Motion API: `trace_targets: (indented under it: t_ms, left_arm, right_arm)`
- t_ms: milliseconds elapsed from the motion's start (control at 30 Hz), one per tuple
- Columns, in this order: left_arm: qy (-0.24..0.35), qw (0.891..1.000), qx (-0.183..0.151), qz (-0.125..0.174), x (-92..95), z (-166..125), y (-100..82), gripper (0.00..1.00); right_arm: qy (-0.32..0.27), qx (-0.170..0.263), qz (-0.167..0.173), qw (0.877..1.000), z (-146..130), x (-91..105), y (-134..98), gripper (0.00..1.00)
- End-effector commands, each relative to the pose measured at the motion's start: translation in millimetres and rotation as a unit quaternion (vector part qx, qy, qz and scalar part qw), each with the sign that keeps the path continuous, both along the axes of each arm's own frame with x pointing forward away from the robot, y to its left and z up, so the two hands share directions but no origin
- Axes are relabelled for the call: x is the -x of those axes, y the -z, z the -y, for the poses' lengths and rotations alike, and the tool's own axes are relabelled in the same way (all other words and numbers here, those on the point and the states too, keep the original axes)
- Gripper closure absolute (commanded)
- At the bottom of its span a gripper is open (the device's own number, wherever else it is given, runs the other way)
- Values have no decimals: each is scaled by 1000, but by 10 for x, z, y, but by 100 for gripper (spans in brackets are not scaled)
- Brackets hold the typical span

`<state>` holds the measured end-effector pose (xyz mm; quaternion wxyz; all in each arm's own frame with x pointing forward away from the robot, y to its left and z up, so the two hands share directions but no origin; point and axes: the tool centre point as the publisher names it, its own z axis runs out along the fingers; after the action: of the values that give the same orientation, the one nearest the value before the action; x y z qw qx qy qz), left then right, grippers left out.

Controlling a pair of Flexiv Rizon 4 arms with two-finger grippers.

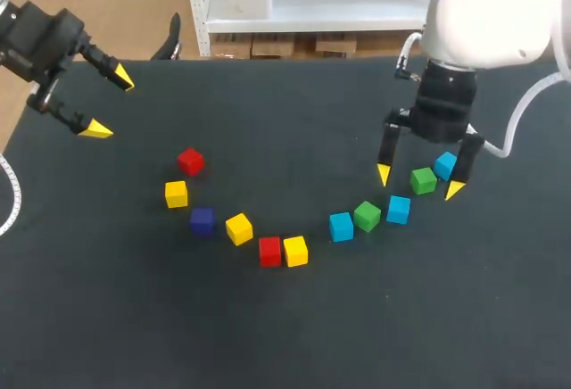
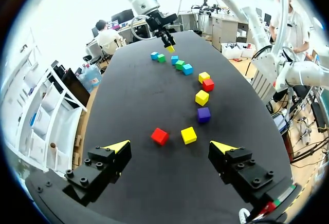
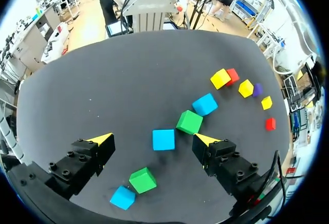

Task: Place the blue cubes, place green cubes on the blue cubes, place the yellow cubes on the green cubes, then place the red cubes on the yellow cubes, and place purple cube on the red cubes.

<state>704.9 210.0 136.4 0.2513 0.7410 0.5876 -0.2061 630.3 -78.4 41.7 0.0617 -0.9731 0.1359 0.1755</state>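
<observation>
Right tool: released, fingers spread wide, nothing in them; it hung over the cluster of blue and green cubes on the right side of the desk.
Left tool: also released and empty, at the far left corner of the desk, well apart from every cube.
Blue cubes: three, all lying singly on the desk, alternating with the two green cubes in a curved row.
Middle blue cube: in the right wrist view it lay ahead of the tool, in line with the gap between the fingers.
Other colours: three yellow cubes, two red cubes and the purple cube lay scattered to the left, none stacked.
Step in hand: I judged it the very first one, setting out the blue cubes, since nothing was stacked anywhere.
Next move: as I read it, the right tool needed to come straight down around one blue cube, clear of the green ones beside it, then clench and carry it to open desk.
</observation>
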Motion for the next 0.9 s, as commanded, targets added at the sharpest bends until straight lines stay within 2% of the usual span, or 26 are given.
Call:
trace_targets:
  t_ms: [33, 200, 600, 633, 667, 700, 733, 767, 800, 833, 900]
  left_arm:
    - [0, 1000, 1, 2, 7, -6, 4, 0]
    - [0, 1000, 1, 2, 7, -6, 4, 0]
    - [0, 1000, 1, 2, 7, -6, 4, 0]
    - [0, 1000, 1, 2, 7, -6, 4, 0]
    - [0, 1000, 1, 2, 7, -6, 4, 0]
    - [0, 1000, 1, 2, 7, -6, 4, 0]
    - [0, 1000, 1, 2, 7, -6, 4, 0]
    - [0, 1000, 1, 2, 7, -6, 4, 0]
    - [0, 1000, 1, 2, 7, -6, 4, 0]
    - [0, 1000, 1, 2, 7, -6, 4, 0]
    - [0, 1000, 1, 2, 7, -6, 4, 0]
  right_arm:
    - [-1, -1, -1, 1000, -28, -24, 140, 0]
    - [-11, 4, -2, 1000, -70, -57, 260, 0]
    - [12, 21, -15, 1000, -113, -131, 462, 0]
    - [13, 24, -15, 1000, -114, -130, 475, 7]
    - [12, 26, -15, 999, -115, -125, 487, 29]
    - [12, 27, -16, 999, -114, -123, 498, 44]
    - [13, 29, -17, 999, -113, -120, 510, 46]
    - [14, 30, -17, 999, -112, -117, 517, 40]
    - [14, 30, -18, 999, -111, -114, 520, 41]
    - [14, 31, -18, 999, -109, -111, 521, 52]
    - [16, 32, -18, 999, -106, -109, 519, 56]
